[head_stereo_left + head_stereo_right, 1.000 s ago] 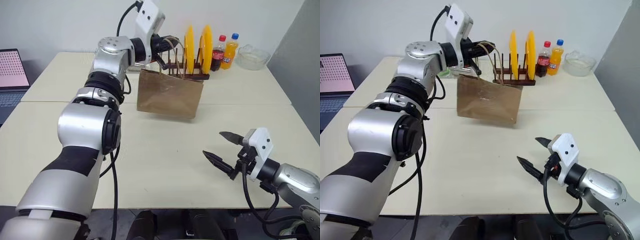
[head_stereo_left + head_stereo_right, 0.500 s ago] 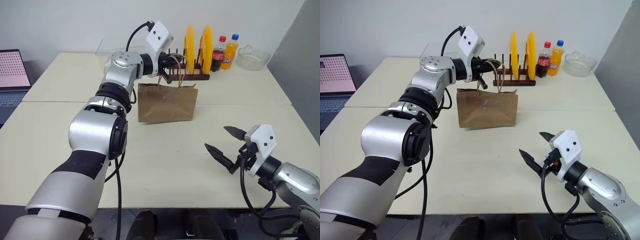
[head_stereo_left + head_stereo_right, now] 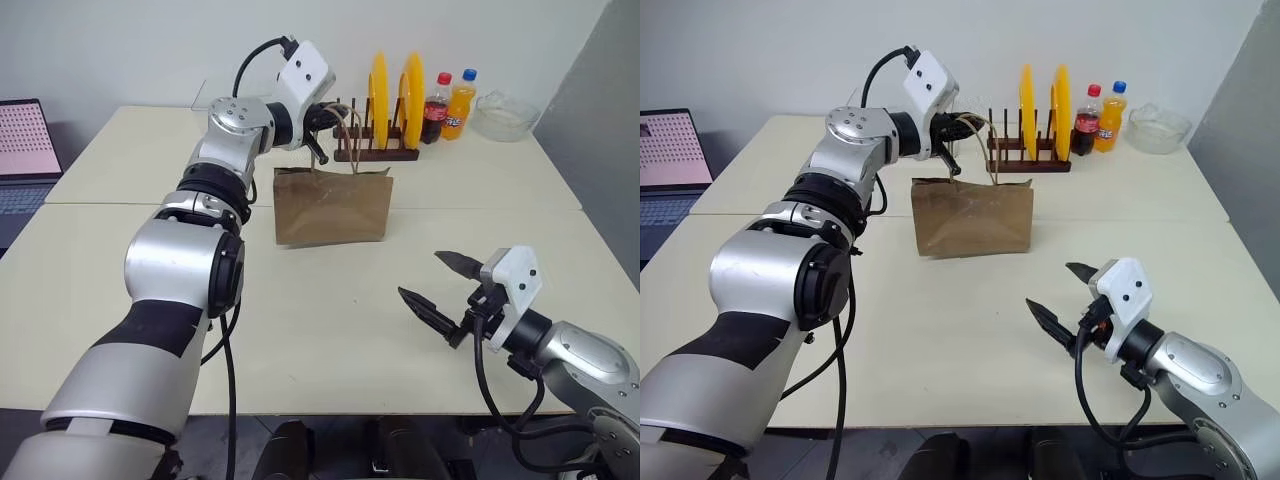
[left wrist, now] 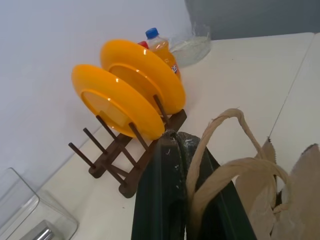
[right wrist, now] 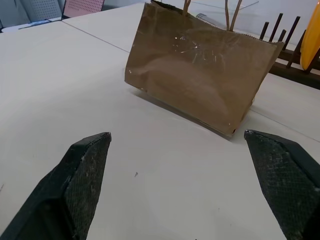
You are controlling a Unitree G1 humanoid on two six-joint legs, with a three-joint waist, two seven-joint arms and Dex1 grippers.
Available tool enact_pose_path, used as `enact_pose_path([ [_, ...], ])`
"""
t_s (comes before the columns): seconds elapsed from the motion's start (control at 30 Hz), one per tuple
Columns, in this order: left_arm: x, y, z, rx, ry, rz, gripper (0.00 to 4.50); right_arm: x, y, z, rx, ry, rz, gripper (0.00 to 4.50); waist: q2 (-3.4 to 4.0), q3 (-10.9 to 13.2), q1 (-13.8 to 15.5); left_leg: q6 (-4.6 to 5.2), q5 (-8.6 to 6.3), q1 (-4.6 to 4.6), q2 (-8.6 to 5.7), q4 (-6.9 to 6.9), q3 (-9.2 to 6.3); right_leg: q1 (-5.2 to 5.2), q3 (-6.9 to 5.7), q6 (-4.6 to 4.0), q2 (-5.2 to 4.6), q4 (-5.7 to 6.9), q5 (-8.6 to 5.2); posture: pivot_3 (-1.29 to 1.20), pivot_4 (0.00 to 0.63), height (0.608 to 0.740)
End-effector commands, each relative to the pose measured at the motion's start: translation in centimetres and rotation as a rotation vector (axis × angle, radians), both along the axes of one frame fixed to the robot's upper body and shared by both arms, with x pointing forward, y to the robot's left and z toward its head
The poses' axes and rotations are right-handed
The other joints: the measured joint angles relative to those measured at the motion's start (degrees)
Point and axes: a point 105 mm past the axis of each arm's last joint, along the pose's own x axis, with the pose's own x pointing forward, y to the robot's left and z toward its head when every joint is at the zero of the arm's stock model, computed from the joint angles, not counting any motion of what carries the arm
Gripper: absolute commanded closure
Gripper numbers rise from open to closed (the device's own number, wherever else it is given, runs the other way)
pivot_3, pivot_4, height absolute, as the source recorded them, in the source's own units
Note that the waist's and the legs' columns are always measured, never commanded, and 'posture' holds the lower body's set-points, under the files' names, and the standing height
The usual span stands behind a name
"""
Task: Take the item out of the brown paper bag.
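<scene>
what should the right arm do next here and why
Probably bring the open right gripper forward toward the top of the brown paper bag. The left gripper is shut on the bag's handles, the bag stands on the table, and the right gripper is well short of it.

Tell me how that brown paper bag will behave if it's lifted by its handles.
The brown paper bag looks creased and thin, so it will probably flex and sag. Held by the shut left claw at both loop handles, it would likely swing and tilt. It seems light.
</scene>
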Motion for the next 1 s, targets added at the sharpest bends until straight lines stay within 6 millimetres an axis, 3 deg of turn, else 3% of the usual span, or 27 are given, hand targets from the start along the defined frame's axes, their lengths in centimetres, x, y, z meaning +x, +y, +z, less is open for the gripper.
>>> enact_pose_path([
  [0.03, -0.1, 0.2, 1.5, 0.004, -0.076, 0.008, 4.48, -0.5, 0.8, 1.1, 0.004, -0.050, 0.030, 0.00, 0.00, 0.0, 0.0, 0.00, 0.00, 0.00, 0.00, 0.00, -0.01, 0.00, -0.01, 0.00, 0.00, 0.00, 0.00, 0.00, 0.150, 0.740],
  [0.17, -0.1, 0.2, 1.4, 0.012, -0.078, 0.008, 4.48, -0.4, 1.0, 1.1, 0.004, -0.050, 0.036, 0.00, 0.00, 0.0, 0.0, 0.00, 0.00, 0.01, 0.01, 0.00, -0.01, 0.00, -0.01, 0.00, 0.00, 0.03, 0.00, 0.00, 0.150, 0.740],
  [0.27, -0.2, 0.3, 1.0, 0.025, -0.064, -0.003, 3.91, -0.4, 1.1, 1.2, 0.003, -0.050, 0.043, 0.00, 0.00, 0.0, 0.0, 0.00, 0.00, 0.01, 0.00, 0.00, 0.00, 0.00, 0.00, 0.00, 0.00, 0.02, 0.00, 0.00, 0.150, 0.740],
  [0.43, -0.3, 1.3, 0.0, 0.079, -0.052, -0.017, 2.45, -0.2, 1.3, 1.3, -0.006, -0.053, 0.049, 0.00, 0.00, 0.0, -0.1, 0.00, 0.00, 0.03, 0.01, 0.00, 0.00, 0.00, 0.01, 0.00, 0.00, 0.05, 0.00, 0.00, 0.150, 0.740],
  [0.77, -1.0, 6.3, -0.9, 0.127, -0.050, -0.002, 2.45, 0.3, 1.2, 0.9, -0.048, -0.048, 0.072, 0.00, 0.00, 0.0, -0.2, 0.00, 0.00, 0.08, 0.02, 0.00, 0.03, 0.00, 0.05, -0.01, 0.01, 0.10, 0.00, 0.00, 0.150, 0.740],
  [1.0, -3.5, 9.3, -1.7, 0.030, -0.004, -0.120, 2.45, 2.4, 1.4, 1.1, -0.108, -0.076, 0.115, 0.00, 0.01, 0.0, -0.7, 0.00, 0.00, 0.11, 0.04, 0.02, 0.04, 0.00, 0.06, -0.05, 0.01, 0.14, 0.01, 0.00, 0.150, 0.740],
])
